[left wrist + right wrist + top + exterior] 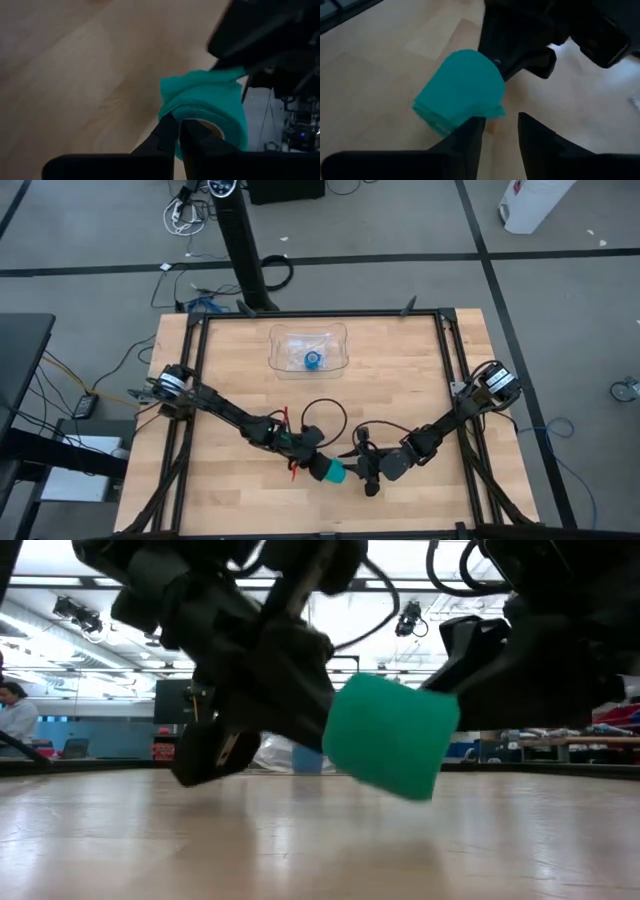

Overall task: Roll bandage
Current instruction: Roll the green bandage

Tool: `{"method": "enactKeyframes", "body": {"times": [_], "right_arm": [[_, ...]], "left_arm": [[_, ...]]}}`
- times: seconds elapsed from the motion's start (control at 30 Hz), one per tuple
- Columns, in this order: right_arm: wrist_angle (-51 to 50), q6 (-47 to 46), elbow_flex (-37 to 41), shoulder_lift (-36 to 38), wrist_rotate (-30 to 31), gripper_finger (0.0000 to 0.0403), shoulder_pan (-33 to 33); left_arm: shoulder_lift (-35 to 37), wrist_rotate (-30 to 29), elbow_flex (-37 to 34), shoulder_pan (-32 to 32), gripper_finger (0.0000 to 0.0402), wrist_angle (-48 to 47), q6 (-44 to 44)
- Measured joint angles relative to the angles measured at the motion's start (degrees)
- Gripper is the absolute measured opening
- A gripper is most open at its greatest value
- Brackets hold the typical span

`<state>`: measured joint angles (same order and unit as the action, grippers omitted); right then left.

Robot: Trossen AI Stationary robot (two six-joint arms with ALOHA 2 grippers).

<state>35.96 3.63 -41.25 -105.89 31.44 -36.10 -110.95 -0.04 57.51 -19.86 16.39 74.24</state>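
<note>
The bandage [331, 471] is a teal-green stubby roll near the table's front middle. In the low view the bandage [390, 735] hangs tilted, clear of the wooden top. My left gripper [180, 134] comes from the table's left and is shut on the roll's end. My right gripper [500, 131] comes from the right and stands open at the roll's other end [437, 117], where a loose flap [496, 111] sticks out. In the high view the left gripper [314, 466] and right gripper [358, 471] flank the roll. My left gripper pinches the roll's wall at its end rim [172, 116] between its two fingers, beside the pale hollow core [212, 129]. The fingers slant down from the table's left. The roll is lifted clear of the table and tilted. Of my right gripper, one finger [470, 132] lies right by the roll's end; I cannot tell whether it touches.
A clear plastic tray [340, 340] stands at the far middle of the table with a small blue roll [313, 359] in it. Black frame rails [450, 370] run along the table's sides. Bare wood lies between the tray and the grippers.
</note>
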Motion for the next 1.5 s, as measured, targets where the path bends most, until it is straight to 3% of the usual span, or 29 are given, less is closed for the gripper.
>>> {"method": "enactKeyframes", "body": {"times": [0.33, 0.57, 1.13, 1.5], "right_arm": [[-2.8, -0.6, -0.1, 0.1, -0.2, 0.0122, -1.7], [-3.1, 6.6, -0.1, 0.2, 5.5, 0.0116, -4.7], [-4.2, 10.0, -0.1, 0.2, 8.3, 0.0115, -6.2], [-2.4, 10.4, 0.0, 0.2, 13.7, 0.0114, -7.8]], "left_arm": [[-2.7, 4.5, 0.0, 0.5, 0.0019, 2.2, 10.8], [-2.8, 7.0, 0.0, 0.8, 0.0019, 3.2, 14.5], [-3.2, 11.5, -0.2, 1.0, 0.0019, 11.4, 15.7], [-3.1, 9.8, -0.1, 2.5, 0.0019, 12.6, 15.1]]}}
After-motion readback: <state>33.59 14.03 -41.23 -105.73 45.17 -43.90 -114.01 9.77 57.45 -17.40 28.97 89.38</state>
